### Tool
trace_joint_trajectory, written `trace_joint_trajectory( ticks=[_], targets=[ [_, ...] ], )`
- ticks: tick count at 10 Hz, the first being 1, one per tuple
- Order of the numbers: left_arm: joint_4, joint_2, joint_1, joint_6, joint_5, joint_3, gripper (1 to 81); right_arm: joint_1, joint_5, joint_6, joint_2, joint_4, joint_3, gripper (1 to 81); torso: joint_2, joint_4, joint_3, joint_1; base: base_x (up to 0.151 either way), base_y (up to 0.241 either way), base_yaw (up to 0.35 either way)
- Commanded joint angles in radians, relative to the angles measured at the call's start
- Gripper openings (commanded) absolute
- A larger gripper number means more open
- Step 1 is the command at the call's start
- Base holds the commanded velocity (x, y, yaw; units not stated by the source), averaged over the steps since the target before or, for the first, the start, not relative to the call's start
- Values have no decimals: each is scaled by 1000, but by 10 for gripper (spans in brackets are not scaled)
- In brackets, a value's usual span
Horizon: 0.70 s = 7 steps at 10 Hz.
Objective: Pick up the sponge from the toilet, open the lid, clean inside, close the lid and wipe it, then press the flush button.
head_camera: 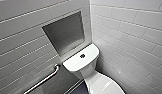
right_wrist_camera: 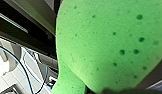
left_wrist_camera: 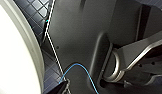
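In the corner of a white-tiled room, the head view looks down on the toilet (head_camera: 93, 81). Its tank (head_camera: 77, 62) sits near the centre of the picture. The closed lid (head_camera: 102, 85) runs off from the tank toward 5 o'clock. The button (head_camera: 82, 56) is a small dark disc in the middle of the tank top, with bare white ceramic all round it. A grey niche (head_camera: 64, 33) is set into the wall at 11 o'clock from the tank. A metal grab bar (head_camera: 44, 80) slants along the same wall at 8 o'clock. A strip of dark floor (head_camera: 79, 90) shows between the bar and the bowl.

The sponge (right_wrist_camera: 104, 45) shows in the right wrist view, bright green and pitted with small dark pores. It sits very close to the lens, with pale tiles and a thin blue cable (right_wrist_camera: 19, 65) behind it. It rests on no surface, so the right hand is clamped on it, though the grip itself is hidden behind the pad.

The left wrist view gives the toilet's low side. A glossy white curved wall (left_wrist_camera: 14, 50) stands just beside dark square-tiled floor (left_wrist_camera: 34, 15). The robot's dark plate and a blue cable (left_wrist_camera: 82, 68) are close by. I cannot tell whether the left hand is apart or together.
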Motion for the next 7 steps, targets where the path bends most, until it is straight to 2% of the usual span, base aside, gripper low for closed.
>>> trace_joint_trajectory(
  ticks=[1, 2, 4, 7],
  targets=[
    [10, -6, -4, 2, 69, -27, 811, -27, -55, -3, 18, -11, -27, 10, 98, 0, 0, -63, 0, 0, 0],
    [10, 8, -4, 4, 69, -50, 811, -27, -55, -3, 20, -11, -29, 10, 125, 0, 90, -81, 0, 0, 0],
    [41, 38, -1, 4, 73, -96, 811, -27, -52, -3, 20, -10, -29, 10, 196, 0, 120, -124, 0, 0, 0],
    [48, 81, -1, 4, 73, -164, 811, -31, -49, -1, 21, -8, -29, 10, 300, 0, 226, -193, 0, 0, 0]
  ],
)
